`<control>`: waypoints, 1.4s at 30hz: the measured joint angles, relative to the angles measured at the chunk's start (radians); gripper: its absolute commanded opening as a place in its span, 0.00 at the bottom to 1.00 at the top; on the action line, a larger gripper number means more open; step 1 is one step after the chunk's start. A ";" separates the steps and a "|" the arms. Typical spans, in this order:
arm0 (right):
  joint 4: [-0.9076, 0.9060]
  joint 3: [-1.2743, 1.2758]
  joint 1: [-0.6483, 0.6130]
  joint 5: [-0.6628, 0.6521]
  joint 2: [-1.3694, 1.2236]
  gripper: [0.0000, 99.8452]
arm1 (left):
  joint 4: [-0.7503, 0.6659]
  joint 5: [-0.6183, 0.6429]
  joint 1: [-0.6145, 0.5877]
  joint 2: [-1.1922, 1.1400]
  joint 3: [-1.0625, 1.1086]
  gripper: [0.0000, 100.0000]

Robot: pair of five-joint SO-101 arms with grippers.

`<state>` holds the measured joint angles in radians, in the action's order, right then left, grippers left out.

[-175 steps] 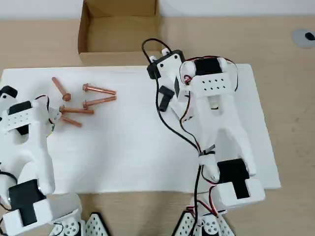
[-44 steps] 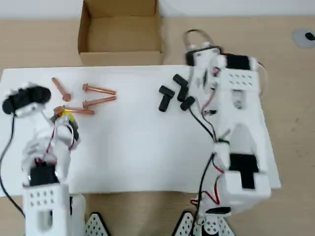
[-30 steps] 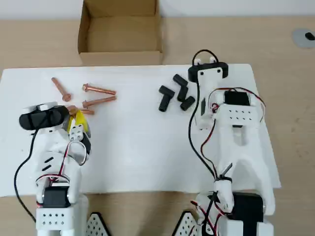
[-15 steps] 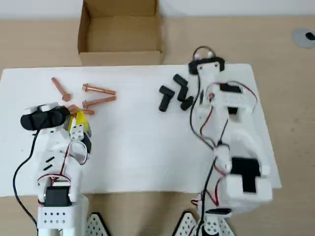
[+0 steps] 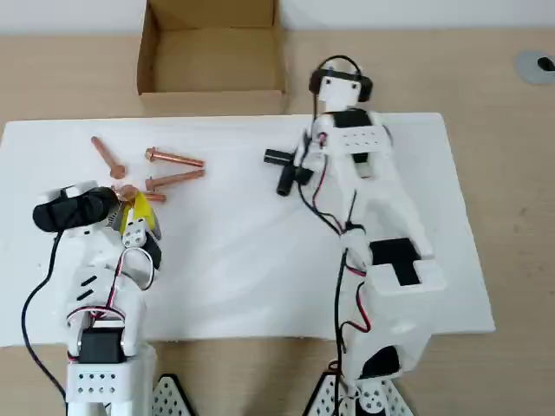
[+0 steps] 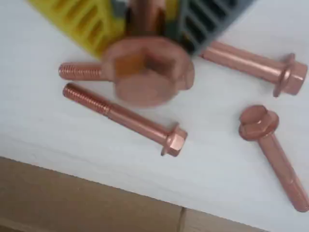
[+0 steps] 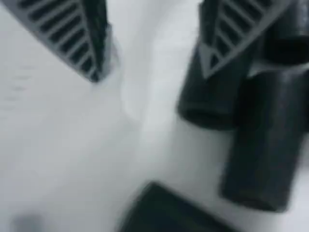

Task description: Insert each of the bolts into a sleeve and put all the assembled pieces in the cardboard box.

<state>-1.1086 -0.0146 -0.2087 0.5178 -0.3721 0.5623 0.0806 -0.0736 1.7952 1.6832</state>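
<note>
From the high view I see the cardboard box [image 5: 212, 61] at the table's far edge. Loose copper bolts [image 5: 176, 159] lie on the white sheet [image 5: 234, 269] by the left gripper [image 5: 132, 211], and the right gripper [image 5: 297, 166] hangs over the black sleeves [image 5: 284, 184]. My left wrist view has the yellow and dark fingers clamped on the held bolt [image 6: 147, 72], its flanged hex head facing the camera, above others lying flat. In the right wrist view the jaws stand apart, with stubby matte sleeves beside one finger.
</note>
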 measured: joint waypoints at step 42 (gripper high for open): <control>-0.451 -0.694 -0.037 0.020 -0.364 0.11 | 0.008 0.000 0.000 0.000 0.000 0.01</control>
<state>-1.5597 -0.7081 -0.2455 0.5378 -0.7357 0.5700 0.0806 -0.0736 1.7952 1.6832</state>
